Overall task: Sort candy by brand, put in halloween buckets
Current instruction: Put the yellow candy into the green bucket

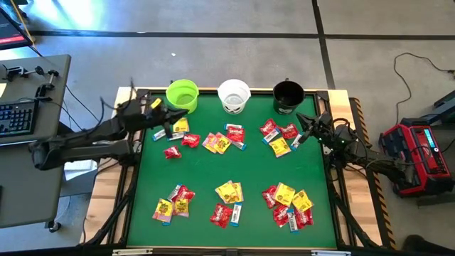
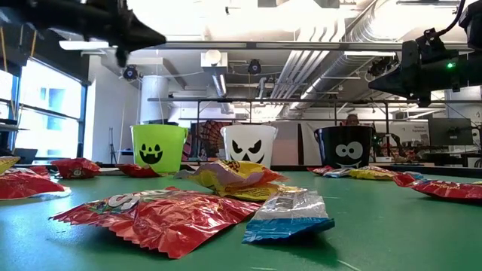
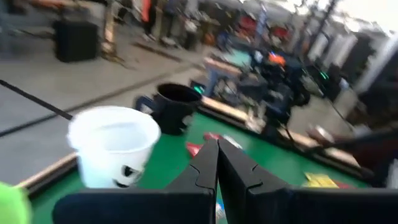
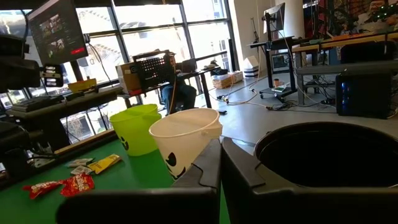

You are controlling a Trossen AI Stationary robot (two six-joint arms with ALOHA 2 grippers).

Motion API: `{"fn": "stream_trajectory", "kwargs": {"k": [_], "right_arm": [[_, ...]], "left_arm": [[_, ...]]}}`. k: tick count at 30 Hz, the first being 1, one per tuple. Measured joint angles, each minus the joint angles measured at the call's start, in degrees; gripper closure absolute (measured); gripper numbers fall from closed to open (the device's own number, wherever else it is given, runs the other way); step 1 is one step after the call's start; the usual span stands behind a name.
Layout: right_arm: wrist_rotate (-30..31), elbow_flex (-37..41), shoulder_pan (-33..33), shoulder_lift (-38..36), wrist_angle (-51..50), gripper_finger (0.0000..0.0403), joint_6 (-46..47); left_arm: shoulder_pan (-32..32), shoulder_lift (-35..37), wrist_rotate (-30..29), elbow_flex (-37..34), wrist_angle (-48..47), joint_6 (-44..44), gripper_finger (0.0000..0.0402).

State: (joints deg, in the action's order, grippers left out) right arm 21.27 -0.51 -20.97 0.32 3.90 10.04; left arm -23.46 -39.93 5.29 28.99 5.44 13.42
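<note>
Three jack-o'-lantern pails in a row along the far edge of the green table (image 1: 142, 213): lime green bucket (image 1: 182, 94) at the left, white bucket (image 1: 234, 96) in the middle, black bucket (image 1: 288, 97) at the right. Nothing visible inside any of them from above, as far as can be made out. Candy scattered in mixed heaps across the green table: yellow packets (image 1: 229, 191), red packets (image 1: 190, 140), narrow blue-and-white bars (image 1: 237, 212), all on the surface. Left gripper (image 1: 168, 114) raised over the table beside the lime green bucket, fingers pressed together on nothing. Right gripper (image 1: 301, 119) raised just in front of the black bucket, fingers likewise pressed together and empty. Nearest the low camera, one red packet and one blue-and-white bar side by side.
</note>
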Motion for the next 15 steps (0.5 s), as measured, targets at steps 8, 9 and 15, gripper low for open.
{"fn": "stream_trajectory", "kwargs": {"k": [8, 9, 15], "right_arm": [[0.01, 0.0, -0.02, -0.02, 0.0, 0.0403, 0.0], [0.01, 0.0, 0.0, -0.01, 0.0, 0.0403, 0.0], [-0.01, 0.0, 0.0, -0.02, 0.0, 0.0403, 0.0]], "left_arm": [[0.02, -14.3, 3.11, 9.1, -3.8, -1.08, 0.0402], [0.04, -16.08, 2.58, 9.83, -3.79, -2.04, 0.0402], [0.12, -25.95, 1.31, 13.55, -4.05, -0.13, 0.0401]]}}
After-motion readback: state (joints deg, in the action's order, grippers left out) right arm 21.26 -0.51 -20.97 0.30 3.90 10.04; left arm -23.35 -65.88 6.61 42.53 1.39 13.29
